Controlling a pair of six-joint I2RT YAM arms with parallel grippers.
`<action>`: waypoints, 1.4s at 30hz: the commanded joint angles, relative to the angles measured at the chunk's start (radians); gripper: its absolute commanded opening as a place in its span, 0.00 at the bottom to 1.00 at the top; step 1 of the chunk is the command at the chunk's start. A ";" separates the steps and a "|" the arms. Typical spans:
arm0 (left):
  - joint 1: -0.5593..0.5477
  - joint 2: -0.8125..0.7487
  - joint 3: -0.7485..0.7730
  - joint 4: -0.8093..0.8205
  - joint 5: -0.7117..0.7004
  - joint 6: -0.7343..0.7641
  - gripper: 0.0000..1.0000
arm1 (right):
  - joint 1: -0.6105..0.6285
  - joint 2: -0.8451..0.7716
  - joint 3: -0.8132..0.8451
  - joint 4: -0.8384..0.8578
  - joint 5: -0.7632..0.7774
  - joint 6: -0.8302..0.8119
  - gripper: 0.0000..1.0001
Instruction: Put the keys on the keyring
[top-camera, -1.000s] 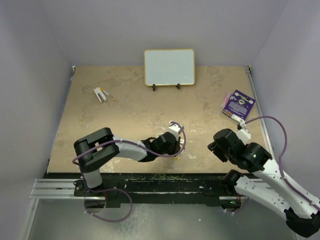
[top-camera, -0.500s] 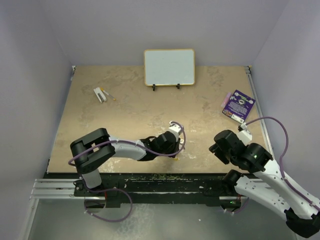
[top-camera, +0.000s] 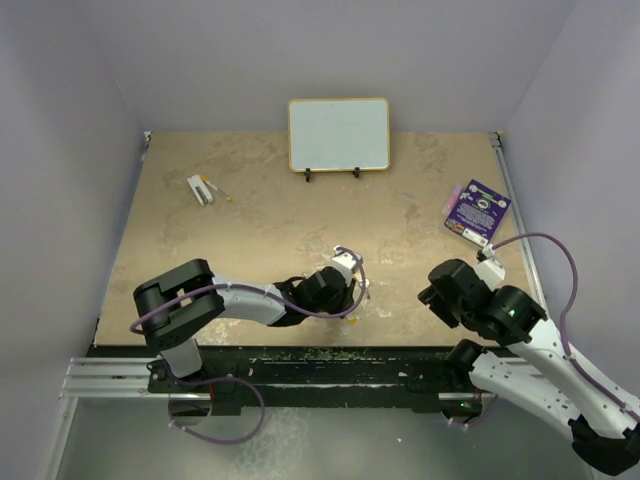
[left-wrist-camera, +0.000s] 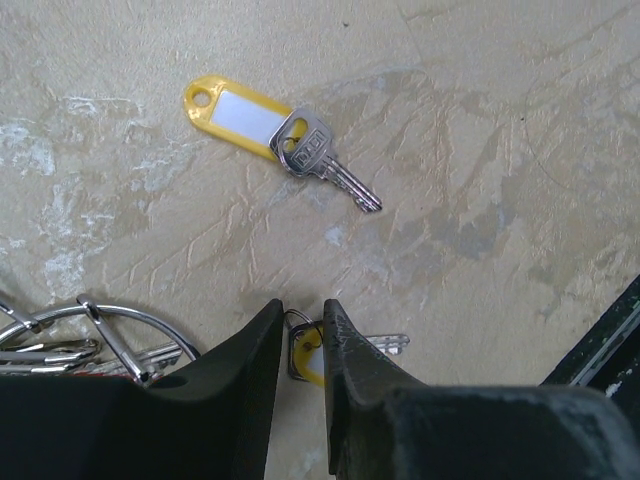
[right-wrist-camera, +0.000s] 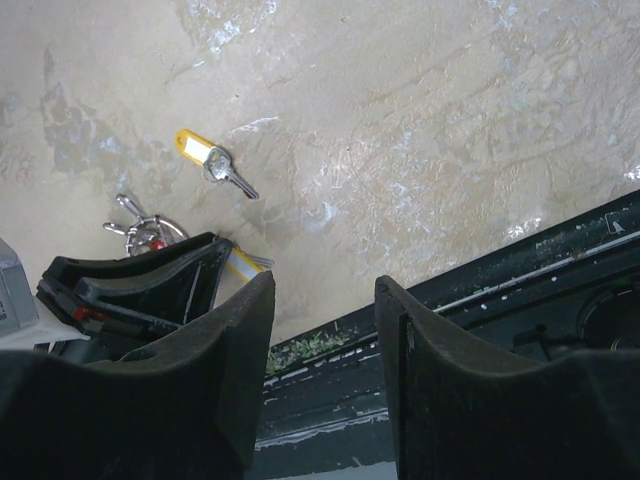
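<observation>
My left gripper (left-wrist-camera: 303, 308) is down at the table with its jaws nearly together on a yellow-tagged key (left-wrist-camera: 306, 352), whose silver blade sticks out to the right. A second yellow-tagged key (left-wrist-camera: 270, 133) lies loose just beyond the gripper. The silver keyring (left-wrist-camera: 135, 322), with several keys on it, lies at the left finger's side. In the top view the left gripper (top-camera: 347, 292) is at the middle front of the table. My right gripper (right-wrist-camera: 322, 285) is open and empty, above the table's front edge; it also shows in the top view (top-camera: 437, 291). The right wrist view shows the loose key (right-wrist-camera: 216, 160) and the keyring (right-wrist-camera: 146, 230).
A small whiteboard (top-camera: 339, 134) stands on an easel at the back. A purple card (top-camera: 477, 210) lies at the right edge. Small white items (top-camera: 201, 188) lie at the back left. The black front rail (right-wrist-camera: 520, 260) runs right below the right gripper.
The left arm's elbow has swung left and its gripper has shifted slightly left. The right arm has not moved.
</observation>
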 joint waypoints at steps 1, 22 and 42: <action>0.003 0.043 0.012 -0.003 -0.034 0.033 0.27 | -0.002 0.005 0.033 -0.019 0.047 0.012 0.49; 0.002 -0.022 -0.010 -0.080 -0.032 0.068 0.24 | -0.002 0.023 0.015 0.005 0.026 0.016 0.51; 0.004 0.041 0.045 -0.136 -0.038 0.041 0.20 | 0.000 -0.008 0.006 -0.012 0.031 0.027 0.50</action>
